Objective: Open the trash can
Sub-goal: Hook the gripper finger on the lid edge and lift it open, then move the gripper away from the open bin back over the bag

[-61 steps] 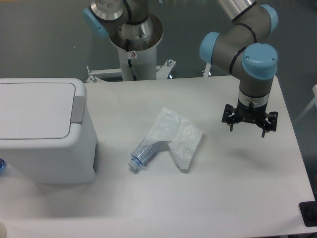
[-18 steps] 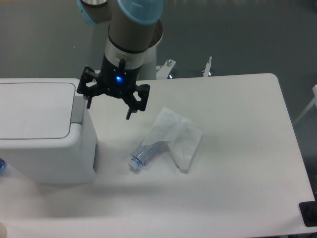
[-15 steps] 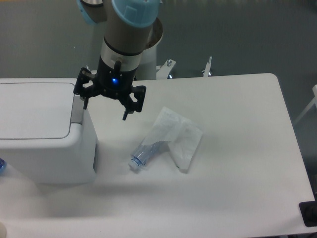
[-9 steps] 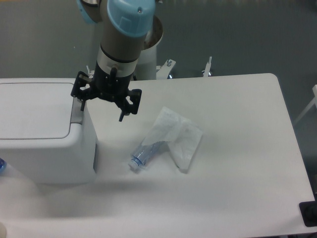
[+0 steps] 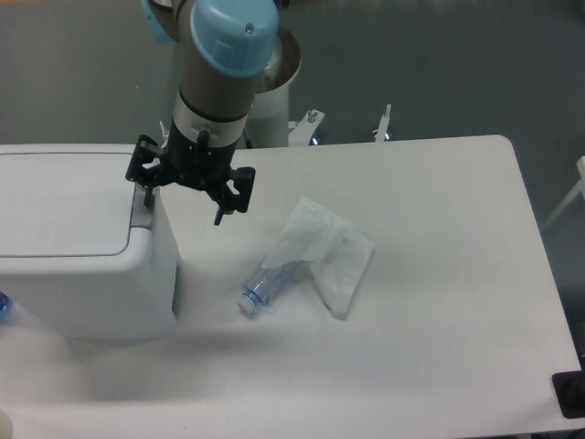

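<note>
Trash can (image 5: 73, 247) at left of frame, lid closed. My gripper (image 5: 186, 189), jaws apart, hangs over its grey push-bar (image 5: 142, 203). I want one fingertip centred, then press straight down.

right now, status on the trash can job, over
Gripper open, one finger over the grey push-bar. Trash can lid shut. Bottle and plastic bag overlap, not in the way.

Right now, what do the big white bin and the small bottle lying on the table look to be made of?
The large white box-shaped trash can looks like moulded plastic: smooth matte shell, rounded corners, grey push-bar. The small clear bottle looks like thin transparent plastic with a bluish tint.
</note>
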Tool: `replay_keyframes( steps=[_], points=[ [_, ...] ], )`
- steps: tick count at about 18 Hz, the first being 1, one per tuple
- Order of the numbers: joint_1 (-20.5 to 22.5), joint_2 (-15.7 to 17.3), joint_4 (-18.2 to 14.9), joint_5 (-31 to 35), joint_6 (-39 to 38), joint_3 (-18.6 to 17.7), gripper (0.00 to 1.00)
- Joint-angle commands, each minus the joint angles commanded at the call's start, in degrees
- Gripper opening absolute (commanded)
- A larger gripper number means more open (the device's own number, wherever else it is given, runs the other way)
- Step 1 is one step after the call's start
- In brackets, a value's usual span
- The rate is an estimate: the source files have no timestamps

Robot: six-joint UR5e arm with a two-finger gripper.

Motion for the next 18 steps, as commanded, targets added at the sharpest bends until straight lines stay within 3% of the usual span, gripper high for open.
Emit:
replay_keyframes(
  steps=[10, 15, 18],
  points=[
    [0.17, 0.00, 0.09, 0.00, 0.09, 1.14, 1.00],
    [6.32, -0.26, 0.79, 0.00, 0.97, 1.84, 1.00],
    [10.71, -1.23, 2.89, 0.00, 2.71, 1.32, 1.00]
  ],
)
